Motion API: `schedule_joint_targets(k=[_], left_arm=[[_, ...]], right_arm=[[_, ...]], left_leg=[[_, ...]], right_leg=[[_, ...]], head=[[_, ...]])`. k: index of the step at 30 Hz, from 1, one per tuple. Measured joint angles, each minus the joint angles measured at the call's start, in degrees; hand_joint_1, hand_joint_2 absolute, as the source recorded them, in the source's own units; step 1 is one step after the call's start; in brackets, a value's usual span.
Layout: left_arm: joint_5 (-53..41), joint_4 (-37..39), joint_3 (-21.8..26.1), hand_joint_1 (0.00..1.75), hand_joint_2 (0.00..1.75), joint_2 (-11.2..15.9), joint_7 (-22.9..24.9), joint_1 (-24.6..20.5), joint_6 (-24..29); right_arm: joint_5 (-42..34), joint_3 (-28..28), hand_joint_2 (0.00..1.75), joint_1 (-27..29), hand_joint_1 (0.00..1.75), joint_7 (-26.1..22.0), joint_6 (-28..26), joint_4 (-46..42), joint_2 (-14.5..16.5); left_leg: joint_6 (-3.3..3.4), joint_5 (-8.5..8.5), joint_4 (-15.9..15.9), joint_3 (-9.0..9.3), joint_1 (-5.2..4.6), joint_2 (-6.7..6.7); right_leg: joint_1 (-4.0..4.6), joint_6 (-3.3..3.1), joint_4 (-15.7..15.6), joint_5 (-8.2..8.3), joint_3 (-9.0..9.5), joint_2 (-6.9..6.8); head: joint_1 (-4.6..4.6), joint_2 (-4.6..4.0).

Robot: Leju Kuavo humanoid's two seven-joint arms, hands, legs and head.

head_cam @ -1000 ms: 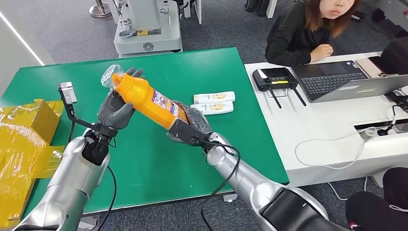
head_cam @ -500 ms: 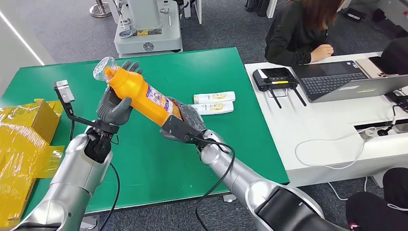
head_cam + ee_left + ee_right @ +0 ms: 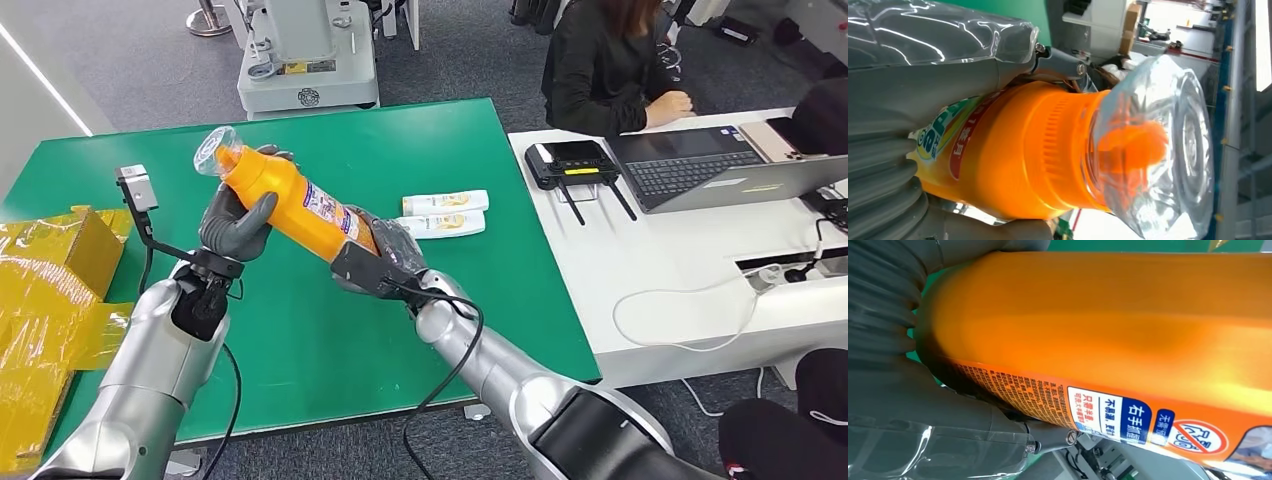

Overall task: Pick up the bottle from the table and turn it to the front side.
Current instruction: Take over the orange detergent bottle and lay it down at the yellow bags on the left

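An orange bottle (image 3: 295, 205) with a clear cap (image 3: 215, 150) is held slanted above the green table (image 3: 300, 340), cap end up and to the left. My left hand (image 3: 235, 225) grips its upper part just below the cap. My right hand (image 3: 385, 262) grips its base end. In the left wrist view the bottle's orange shoulder (image 3: 1023, 150) and clear cap (image 3: 1168, 145) lie against my left hand (image 3: 898, 100). In the right wrist view the printed label side of the bottle (image 3: 1098, 325) sits in my right hand (image 3: 893, 390).
Two small white tubes (image 3: 445, 203) lie on the table to the right of the bottle. Yellow foil packaging (image 3: 50, 270) is piled at the left edge. A white desk (image 3: 680, 250) with a router and laptop stands to the right, where a person (image 3: 600, 70) sits.
The bottle has shifted a little left with its cap end higher. My left hand's fingers, spread behind the bottle before, now wrap around it. The person has leaned back.
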Motion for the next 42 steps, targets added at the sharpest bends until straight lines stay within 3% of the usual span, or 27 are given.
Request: schedule_joint_targets(k=[1, 6, 11, 16, 20, 42], left_arm=[[-0.5, 0.0, 0.0, 1.23, 1.75, 0.1, 0.2, 0.0, 0.4], [-2.3, 0.0, 0.0, 1.37, 1.75, 0.4, 0.4, -0.3, 0.6], [-3.8, 0.3, 0.0, 1.75, 1.75, 0.8, 0.3, -0.5, 0.5], [-4.5, 0.5, 0.0, 1.75, 1.75, 1.3, -0.4, -0.7, 0.4], [-4.8, 0.7, 0.0, 1.75, 1.75, 1.3, -1.2, -0.9, 0.1], [-4.0, 3.2, -0.7, 1.75, 1.75, 2.2, -5.4, -1.9, -1.7]], right_arm=[[0.3, 0.0, 1.75, 0.0, 1.75, 0.4, -0.1, 0.0, 0.0], [2.0, 0.0, 1.75, 0.2, 1.75, 2.0, -0.5, 0.0, 0.0], [3.2, 0.1, 1.75, 0.3, 1.75, 3.1, -0.6, 0.0, 0.0], [3.2, 0.2, 1.75, 0.4, 1.75, 3.0, -0.6, 0.0, -0.1], [2.2, 0.1, 1.75, 0.6, 0.04, 1.9, -0.2, 0.0, -0.2], [-5.3, -3.3, 1.75, 1.8, 0.0, -12.5, 2.9, -4.0, -0.2]], left_leg=[[0.0, 0.0, 0.0, 0.0, 0.0, 0.0], [0.0, 0.0, 0.0, 0.0, 0.0, 0.01], [0.0, 0.0, 0.0, 0.0, 0.0, 0.01], [0.0, 0.0, 0.0, 0.0, 0.0, 0.01], [0.0, 0.0, 0.0, 0.0, 0.0, 0.01], [0.0, 0.0, 0.0, 0.0, 0.0, 0.01]], right_leg=[[0.0, 0.0, 0.0, 0.0, 0.0, 0.0], [0.0, 0.0, 0.0, 0.0, 0.0, 0.0], [0.0, 0.0, 0.0, 0.0, -0.01, 0.01], [0.0, 0.0, 0.0, 0.0, -0.01, 0.01], [0.0, 0.0, 0.0, 0.0, -0.01, 0.01], [0.0, 0.0, 0.0, 0.0, -0.01, 0.01]], head=[[0.0, 0.0], [0.01, 0.0], [0.01, 0.0], [0.01, 0.0], [0.01, 0.0], [0.01, 0.0]])
